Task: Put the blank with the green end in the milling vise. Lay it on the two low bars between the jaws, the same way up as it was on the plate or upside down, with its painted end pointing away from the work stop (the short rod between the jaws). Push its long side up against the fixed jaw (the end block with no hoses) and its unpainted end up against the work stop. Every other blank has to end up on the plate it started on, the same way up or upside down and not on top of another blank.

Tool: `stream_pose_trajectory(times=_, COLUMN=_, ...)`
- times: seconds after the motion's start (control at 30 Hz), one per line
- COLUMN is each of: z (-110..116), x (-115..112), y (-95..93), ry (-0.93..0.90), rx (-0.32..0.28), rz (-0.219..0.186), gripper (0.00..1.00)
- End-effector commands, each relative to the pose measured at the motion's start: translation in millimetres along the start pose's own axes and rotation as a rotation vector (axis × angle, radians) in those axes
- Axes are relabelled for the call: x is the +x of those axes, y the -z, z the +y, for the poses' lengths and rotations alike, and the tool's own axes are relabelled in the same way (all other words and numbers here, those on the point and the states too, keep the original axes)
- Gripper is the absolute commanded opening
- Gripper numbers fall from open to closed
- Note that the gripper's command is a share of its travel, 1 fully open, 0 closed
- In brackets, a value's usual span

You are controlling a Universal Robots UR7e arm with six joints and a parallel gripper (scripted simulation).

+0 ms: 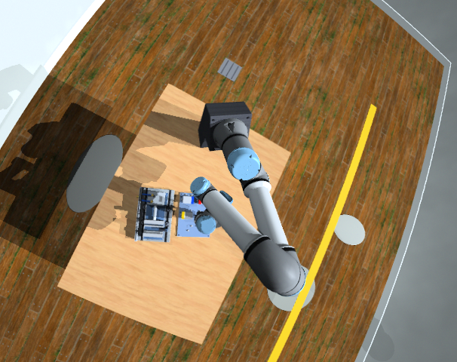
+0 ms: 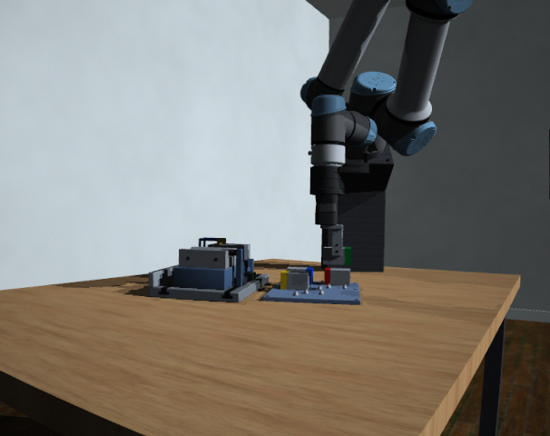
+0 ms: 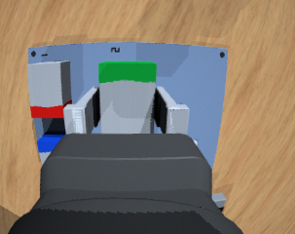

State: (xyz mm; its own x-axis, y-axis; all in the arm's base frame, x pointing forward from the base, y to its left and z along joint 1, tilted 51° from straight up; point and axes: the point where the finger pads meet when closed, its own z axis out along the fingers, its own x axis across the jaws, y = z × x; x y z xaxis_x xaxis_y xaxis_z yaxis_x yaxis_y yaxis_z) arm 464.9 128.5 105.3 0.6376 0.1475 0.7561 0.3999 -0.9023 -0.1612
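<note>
My gripper (image 2: pixel 333 253) (image 3: pixel 127 99) is shut on the green-ended blank (image 2: pixel 348 256) (image 3: pixel 128 73). It holds the blank level above the blue plate (image 2: pixel 312 299) (image 3: pixel 196 73) (image 1: pixel 184 231), clear of it, with the green end pointing away from the gripper body in the wrist view. The arm hides gripper and blank in the top view. The milling vise (image 1: pixel 151 214) (image 2: pixel 202 277) stands beside the plate. Its hose-free end block (image 2: pixel 202 258) faces the exterior view. I cannot clearly make out the work stop or low bars.
The red-ended blank (image 2: pixel 339 276) (image 3: pixel 49 85), the blue-ended blank (image 3: pixel 51 143) (image 1: pixel 188 199) and the yellow-ended blank (image 2: pixel 296 281) (image 1: pixel 183 215) are on the plate. Small pegs (image 2: pixel 321 292) stick up from it. Hoses (image 2: pixel 211 240) rise at the vise's far end.
</note>
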Motion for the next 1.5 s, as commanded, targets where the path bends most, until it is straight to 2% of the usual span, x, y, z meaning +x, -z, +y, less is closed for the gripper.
stream_pose_trajectory(times=0.0, z=0, x=0, y=2.3, ry=0.001, rx=0.001, rz=-0.002, gripper=0.0)
stream_pose_trajectory(times=0.13, z=0, x=0, y=2.3, ry=0.001, rx=0.001, rz=-0.002, gripper=0.0)
stream_pose_trajectory(times=0.3, z=0, x=0, y=32.0, ry=0.001, rx=0.001, rz=-0.002, gripper=0.0)
stream_pose_trajectory(times=0.7, z=0, x=0, y=32.0, ry=0.001, rx=0.001, rz=-0.002, gripper=0.0)
stream_pose_trajectory(times=0.87, z=0, x=0, y=76.5, ry=0.001, rx=0.001, rz=-0.002, gripper=0.0)
stream_pose_trajectory(times=1.47, z=0, x=0, y=78.9, ry=0.001, rx=0.001, rz=-0.002, gripper=0.0)
